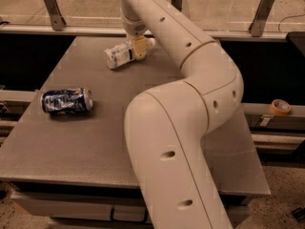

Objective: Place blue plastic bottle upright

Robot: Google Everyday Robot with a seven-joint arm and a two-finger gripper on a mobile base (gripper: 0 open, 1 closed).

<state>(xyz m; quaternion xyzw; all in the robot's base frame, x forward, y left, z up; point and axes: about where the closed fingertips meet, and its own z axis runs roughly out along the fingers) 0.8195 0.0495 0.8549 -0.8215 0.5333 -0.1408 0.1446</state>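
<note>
worktop: grey, level
blue plastic bottle: down on its side, far end
crushed can: on its side, left, well apart
gripper: at bottle's neck

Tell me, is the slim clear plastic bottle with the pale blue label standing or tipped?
Tipped: the bottle lies on its side on the grey table, the gripper at its capped end.

Camera looks down over the arm toward the far end effector.
</note>
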